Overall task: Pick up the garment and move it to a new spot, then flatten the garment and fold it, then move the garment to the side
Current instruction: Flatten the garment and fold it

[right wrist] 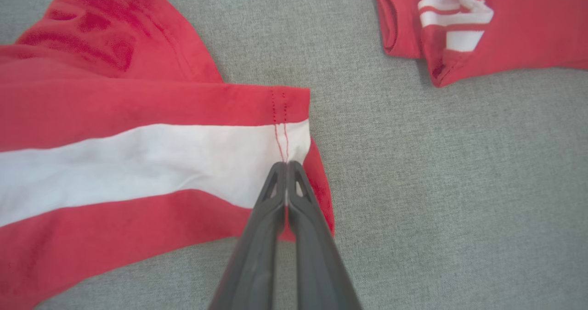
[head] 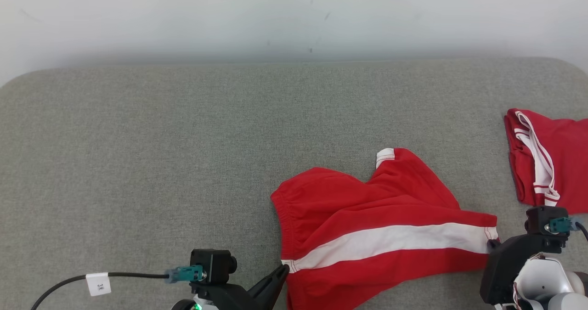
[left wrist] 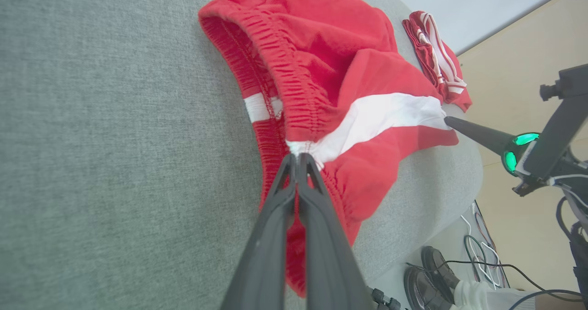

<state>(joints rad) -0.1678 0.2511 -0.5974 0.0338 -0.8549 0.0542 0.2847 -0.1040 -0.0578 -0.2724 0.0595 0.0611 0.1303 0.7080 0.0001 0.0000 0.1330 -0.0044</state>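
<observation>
The garment (head: 367, 222) is a pair of red shorts with a broad white side stripe, lying rumpled on the grey table near its front edge. My left gripper (head: 285, 268) is shut on the elastic waistband where the white stripe ends (left wrist: 298, 154). My right gripper (head: 492, 244) is shut on the leg hem at the stripe's other end (right wrist: 287, 163). Between the two grips the striped side (right wrist: 138, 163) runs fairly straight. The rest of the shorts (left wrist: 321, 39) bunches up behind it. In the left wrist view the right gripper's tip (left wrist: 448, 121) touches the hem.
A second red garment with white trim (head: 546, 158) lies folded at the table's right edge, close to my right arm (right wrist: 459, 20). The grey table (head: 161, 163) stretches wide to the left and back. A person's dark shoes (left wrist: 432, 278) and cables are on the floor beside the table.
</observation>
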